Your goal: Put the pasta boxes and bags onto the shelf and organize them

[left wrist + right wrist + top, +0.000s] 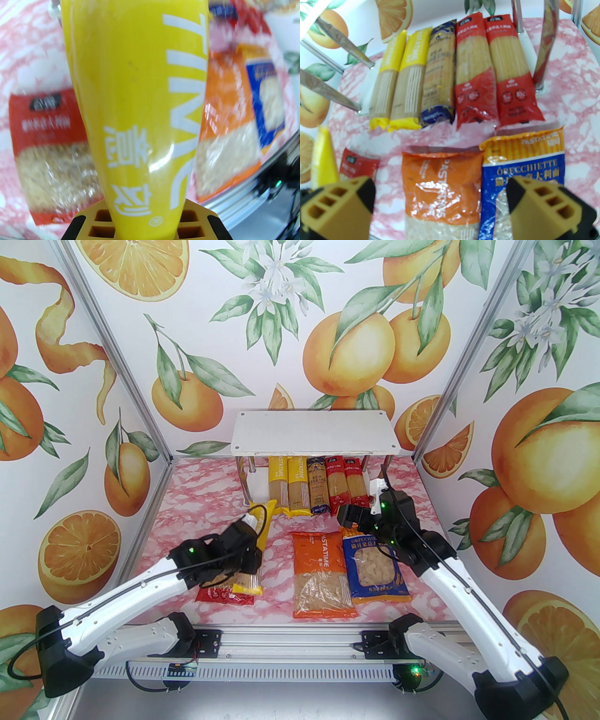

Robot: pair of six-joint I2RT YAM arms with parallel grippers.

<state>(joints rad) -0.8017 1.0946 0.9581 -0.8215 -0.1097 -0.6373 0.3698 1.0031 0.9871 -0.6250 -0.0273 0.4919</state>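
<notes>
My left gripper [251, 553] is shut on a yellow spaghetti pack [247, 584], held above a red bag [220, 595] at the table's near left. From the left wrist, the yellow pack [140, 93] rises from between the fingers [98, 222]. The shelf [314, 432] stands at the back; its lower board [526, 49] carries two yellow packs [398, 79], a dark blue pack [438, 77] and two red packs [492, 70]. An orange bag [321, 575] and a blue bag [377, 570] lie side by side. My right gripper [349, 517] hovers open over them [440, 204].
Chrome shelf legs [546, 44] stand beside the red packs, and others [335, 100] left of the yellow ones. Orange-print walls close in the left, right and back. The pink marble tabletop [197, 516] is bare left of the shelf.
</notes>
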